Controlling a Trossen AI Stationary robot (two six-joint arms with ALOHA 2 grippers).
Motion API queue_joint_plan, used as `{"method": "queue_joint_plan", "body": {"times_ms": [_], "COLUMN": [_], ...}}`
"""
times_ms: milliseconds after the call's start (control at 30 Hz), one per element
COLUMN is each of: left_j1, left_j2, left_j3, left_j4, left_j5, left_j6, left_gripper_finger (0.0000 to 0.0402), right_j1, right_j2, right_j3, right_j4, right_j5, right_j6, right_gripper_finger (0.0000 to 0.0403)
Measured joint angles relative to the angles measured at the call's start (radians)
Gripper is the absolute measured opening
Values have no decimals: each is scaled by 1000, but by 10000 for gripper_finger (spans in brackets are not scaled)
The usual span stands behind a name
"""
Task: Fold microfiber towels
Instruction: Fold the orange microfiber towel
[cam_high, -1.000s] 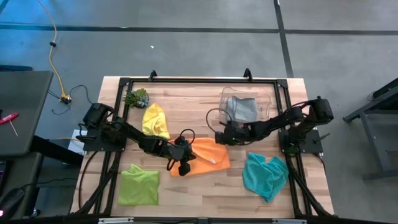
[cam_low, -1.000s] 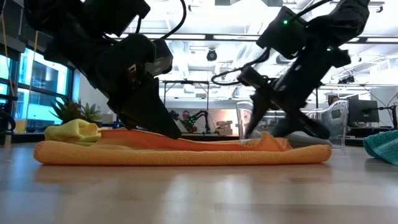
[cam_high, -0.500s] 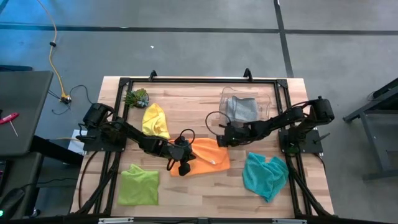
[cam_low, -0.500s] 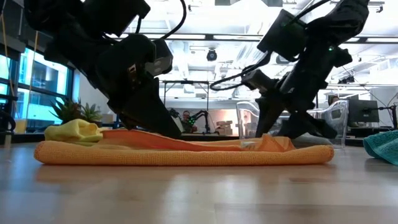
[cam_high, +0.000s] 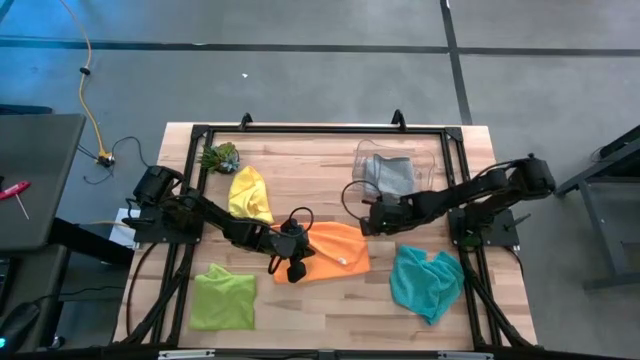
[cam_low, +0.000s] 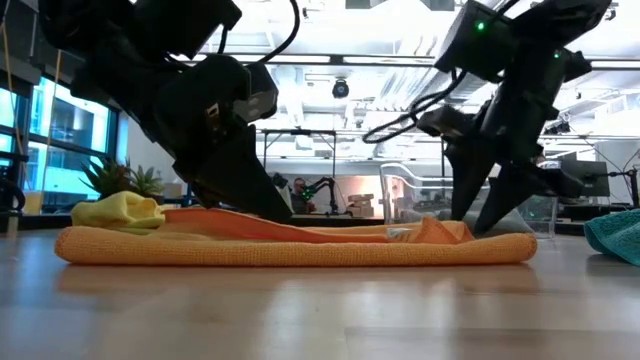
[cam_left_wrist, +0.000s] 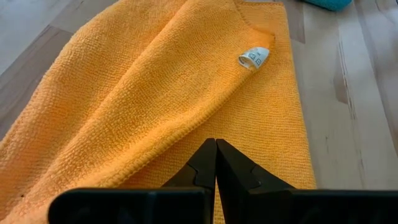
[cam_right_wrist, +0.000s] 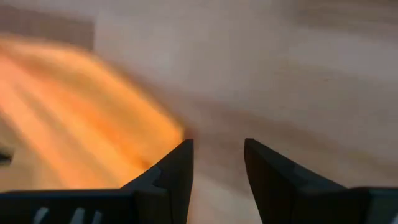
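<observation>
While the soft orange cloth (cam_high: 328, 252) lies in the middle of the wooden table (cam_high: 330, 310), with one part folded over itself, it is pinned near its middle by the left claw (cam_left_wrist: 216, 163). That claw is closed tight, and nothing is seen pinched between its tips; they just press on the cloth. The right claw (cam_right_wrist: 217, 163) is held part way open just off the cloth's top right corner, and nothing is held in it.

If the right claw is brought down too far from the corner, only wood may be pinched and the fold may be missed. If the pinning claw slips, the whole cloth may be dragged along.

A clear plastic bin (cam_high: 398, 172) with a grey cloth (cam_high: 390, 176) inside stands close behind the right claw and could be bumped. A teal cloth (cam_high: 424, 280), a lime green cloth (cam_high: 222, 296), a yellow cloth (cam_high: 249, 194) and a small spiky plant (cam_high: 221, 157) lie close by.
</observation>
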Motion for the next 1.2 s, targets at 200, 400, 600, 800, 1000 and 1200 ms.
{"method": "queue_joint_plan", "body": {"times_ms": [200, 400, 600, 800, 1000, 1200], "left_j1": [0, 1, 1, 1, 1, 0], "left_j2": [0, 0, 0, 0, 0, 0], "left_j3": [0, 0, 0, 0, 0, 0], "left_j4": [2, 2, 2, 0, -1, -1], "left_j5": [-19, -21, -22, -25, -25, -34], "left_j6": [0, 0, 0, 0, 0, 0], "left_gripper_finger": [0, 0, 0, 0, 0, 0], "right_j1": [-1, 0, 18, 10, -3, -3], "right_j2": [34, 92, 109, 111, 113, 113], "right_j3": [2, 2, 3, 4, 3, 3], "right_j4": [136, 205, 239, 331, 414, 446], "right_j5": [-36, -84, -80, -17, 6, -35], "right_j6": [2, 42, 91, 127, 126, 45], "right_gripper_finger": [141, 196, 242, 241, 221, 201]}}
